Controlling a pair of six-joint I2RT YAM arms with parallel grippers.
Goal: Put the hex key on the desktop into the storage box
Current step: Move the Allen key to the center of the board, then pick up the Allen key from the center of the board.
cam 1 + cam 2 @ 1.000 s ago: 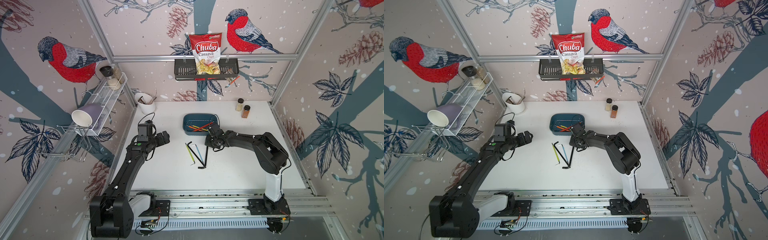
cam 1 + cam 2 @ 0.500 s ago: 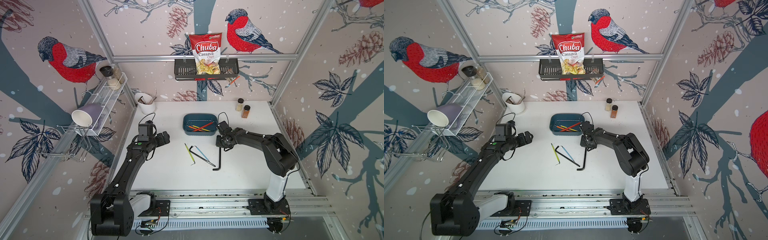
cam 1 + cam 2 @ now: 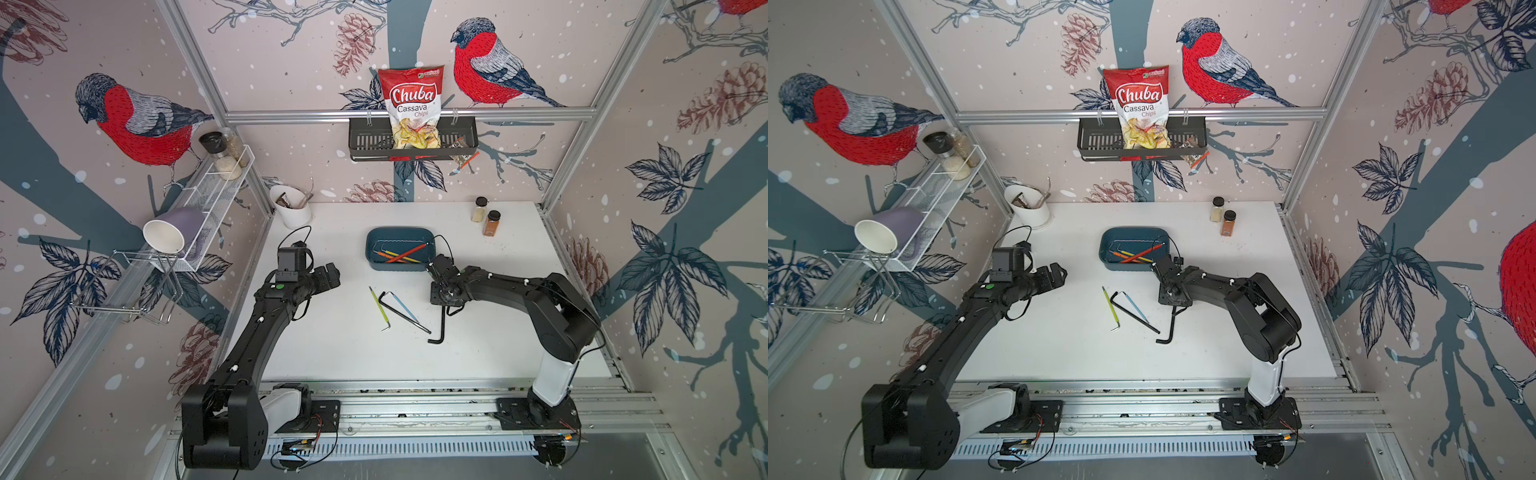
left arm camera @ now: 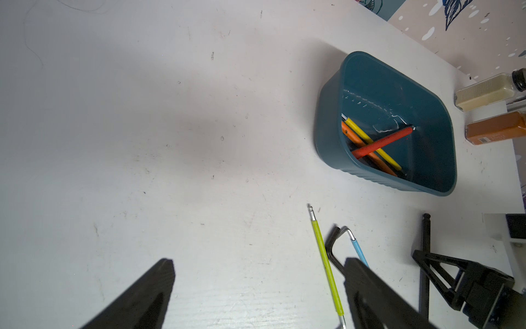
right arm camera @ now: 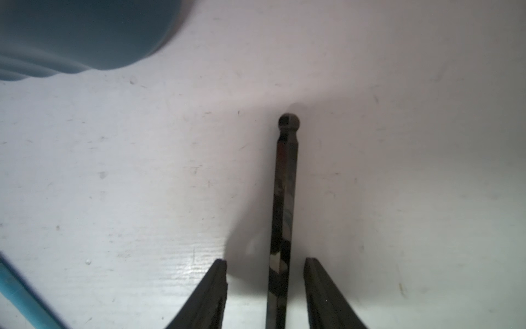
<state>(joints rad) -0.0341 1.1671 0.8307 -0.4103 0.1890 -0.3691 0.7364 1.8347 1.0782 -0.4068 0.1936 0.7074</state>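
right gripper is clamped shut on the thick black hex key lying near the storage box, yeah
Not clamped: the right wrist view shows the right gripper open, its jaws standing clear on either side of the thick black hex key, which does lie near the storage box.

Bare desktop (image 3: 340,353) between left hand (image 3: 332,276), storage box (image 3: 372,257); hex keys (image 3: 443,328) clutter centre.

The right gripper (image 3: 1176,308) hangs over the box-side end of a black hex key (image 3: 1170,329) lying flat on the bench (image 3: 1059,353); its jaws seem parted, though they are small here. The box (image 3: 1105,254), near it, holds coloured keys (image 3: 1142,252). A green key (image 3: 1111,307) lies beside; the left gripper (image 3: 1057,276) is well apart.
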